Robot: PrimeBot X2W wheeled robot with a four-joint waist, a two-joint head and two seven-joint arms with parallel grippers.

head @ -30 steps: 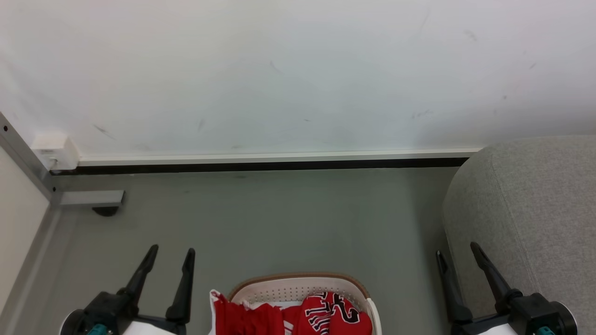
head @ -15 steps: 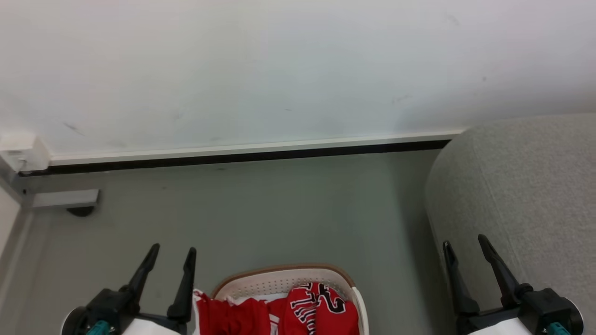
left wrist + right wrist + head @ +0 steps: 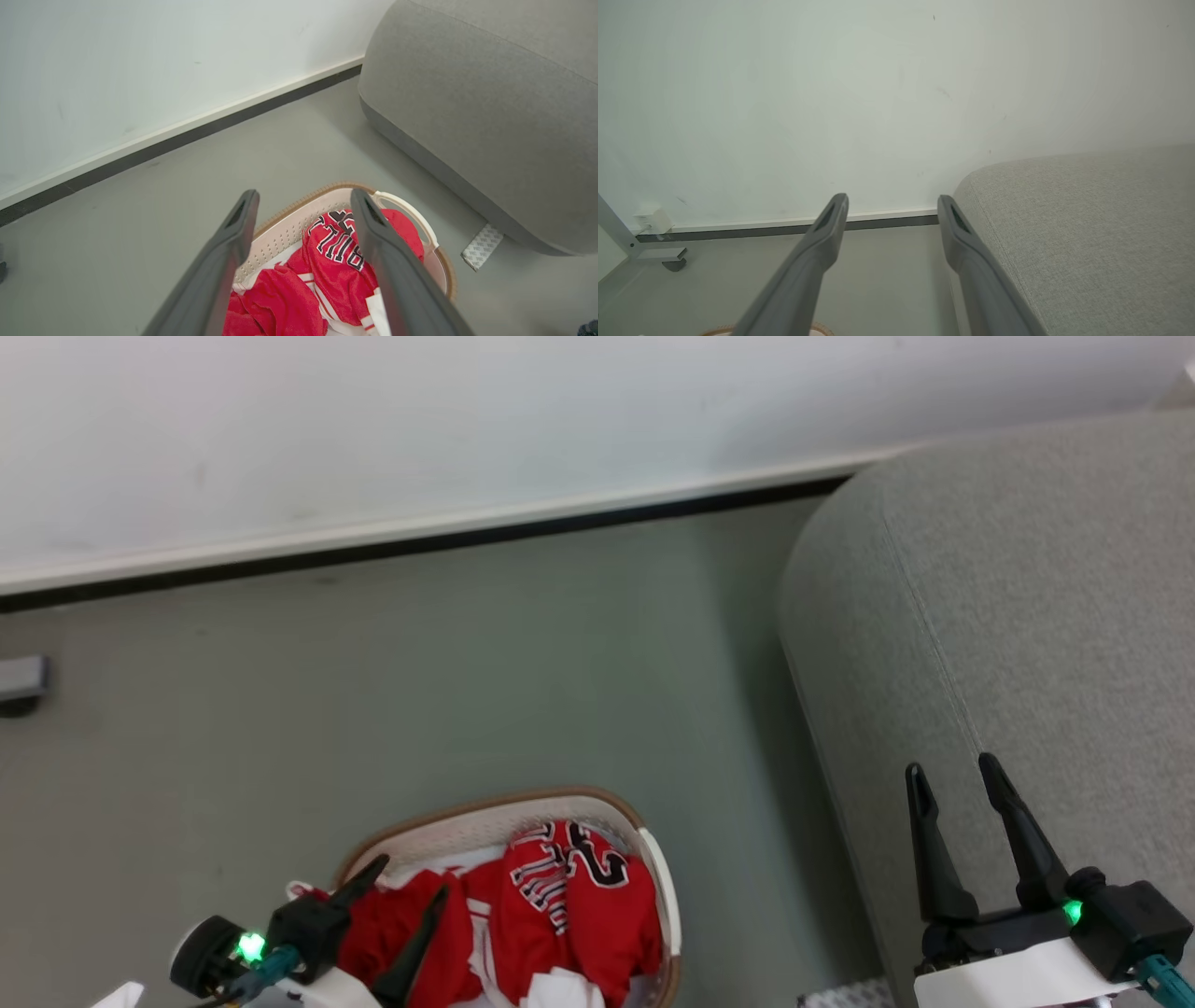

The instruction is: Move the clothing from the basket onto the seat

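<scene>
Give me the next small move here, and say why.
Probably lower the left gripper onto the clothing and close on it. It hangs open over the red heap, which lies in the basket, with nothing gripped yet. The right gripper is open too, but off by the seat.

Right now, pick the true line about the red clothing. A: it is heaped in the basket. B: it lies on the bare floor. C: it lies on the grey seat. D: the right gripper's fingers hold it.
A: the clothing is heaped inside the basket, apart from the seat, with the left gripper open close by, gripping nothing.
</scene>
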